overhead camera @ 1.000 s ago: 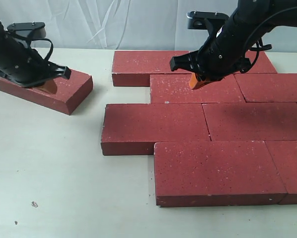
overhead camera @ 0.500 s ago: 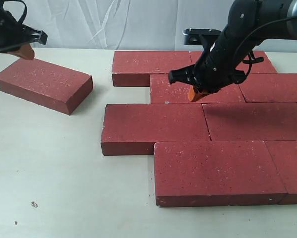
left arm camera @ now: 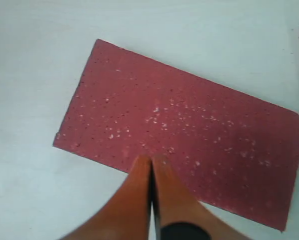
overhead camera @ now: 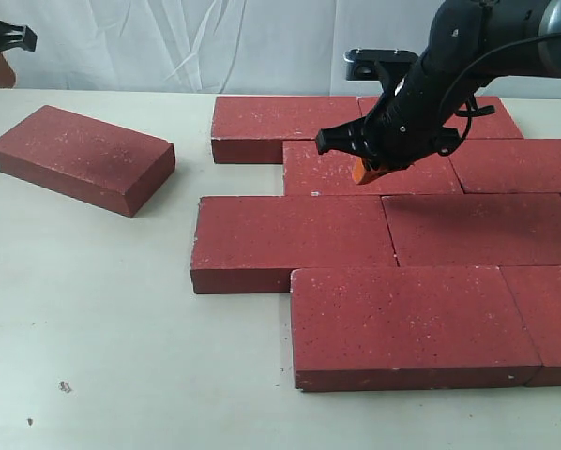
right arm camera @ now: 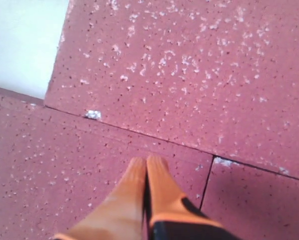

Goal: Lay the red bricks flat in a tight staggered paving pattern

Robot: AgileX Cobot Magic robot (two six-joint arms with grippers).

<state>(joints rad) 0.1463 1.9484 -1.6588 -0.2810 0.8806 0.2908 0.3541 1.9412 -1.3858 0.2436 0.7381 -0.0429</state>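
While the other red bricks (overhead camera: 295, 239) lie flat and interlocked on the right of the bench (overhead camera: 102, 319), one loose brick (overhead camera: 82, 159) sits well apart to the left, skewed to their rows, so bringing it in looks like the step in hand. The left tool (left arm camera: 150, 161), its orange fingers together on nothing, hangs above that brick's long edge. The right tool (overhead camera: 367, 172), likewise closed and empty, is low over a second-row brick beside a seam; contact I cannot tell. Closed tips suit pushing: bear low on the left short end near its middle, square the brick first, then slide slowly until it butts tight, joints offset.
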